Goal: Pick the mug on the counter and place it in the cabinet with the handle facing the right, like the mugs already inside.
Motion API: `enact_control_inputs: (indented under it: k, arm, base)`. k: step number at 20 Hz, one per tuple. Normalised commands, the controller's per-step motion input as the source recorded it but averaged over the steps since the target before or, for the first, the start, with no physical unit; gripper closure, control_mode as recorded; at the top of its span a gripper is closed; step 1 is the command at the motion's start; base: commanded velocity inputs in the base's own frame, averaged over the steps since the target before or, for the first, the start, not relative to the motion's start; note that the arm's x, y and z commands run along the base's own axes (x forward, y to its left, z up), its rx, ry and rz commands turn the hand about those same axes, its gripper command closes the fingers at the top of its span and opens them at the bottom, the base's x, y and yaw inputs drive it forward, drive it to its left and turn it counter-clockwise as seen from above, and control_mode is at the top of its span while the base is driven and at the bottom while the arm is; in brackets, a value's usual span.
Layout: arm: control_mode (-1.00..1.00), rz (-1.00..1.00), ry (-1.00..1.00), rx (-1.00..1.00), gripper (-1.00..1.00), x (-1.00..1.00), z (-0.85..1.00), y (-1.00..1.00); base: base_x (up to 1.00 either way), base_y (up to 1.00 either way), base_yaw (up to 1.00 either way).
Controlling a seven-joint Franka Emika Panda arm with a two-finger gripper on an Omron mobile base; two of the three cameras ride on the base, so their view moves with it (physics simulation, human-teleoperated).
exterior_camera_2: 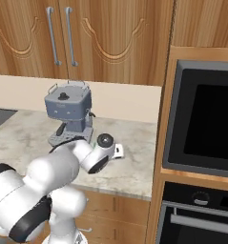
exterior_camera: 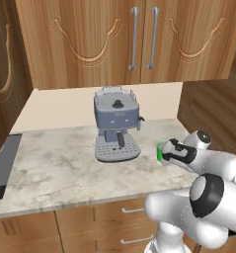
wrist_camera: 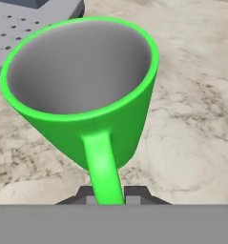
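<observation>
Item one, the green mug (wrist_camera: 82,90): you find it standing upright on the marbled counter (exterior_camera: 55,168), just right of the coffee machine's drip tray, its pale grey interior open to the hand view and its loop handle (wrist_camera: 103,167) pointing straight toward the hand. Item two, the gripper (wrist_camera: 113,194): you see its two dark fingertips closed together on that handle, one on either side of the green strip; from the left base view the gripper (exterior_camera: 161,152) sits at the mug's (exterior_camera: 160,150) side, low over the stone. Item three, a blue-grey espresso machine (exterior_camera: 117,123) at the back of the counter, against the pale wall. Item four, a dark hob (exterior_camera: 2,165) at the counter's left end. Item five, carved double-door wall cabinets (exterior_camera: 139,34) with metal bar handles, doors closed. Item six, a black built-in oven (exterior_camera_2: 203,119) in a wooden column right of the counter.
</observation>
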Motion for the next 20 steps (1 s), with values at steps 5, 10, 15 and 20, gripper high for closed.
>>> enact_control_inputs:
  k: [5, 10, 15, 20]
  arm:
    - [-1.0, -0.05, 0.13, 0.01, 1.0, -0.41, 0.64, -0.01]
    - [-1.0, -0.1, 0.03, 0.11, 1.0, -0.58, 0.34, -0.01]
    - [-1.0, -0.05, -0.06, 0.06, 1.0, -0.71, 0.36, 0.12]
    - [-1.0, 0.0, -0.06, 0.0, 1.0, -0.79, 0.31, 0.29]
  base:
    - [0.0, 0.0, 0.0]
    - [0.0, 0.0, 0.0]
    - [0.0, 0.0, 0.0]
    - [0.0, 0.0, 0.0]
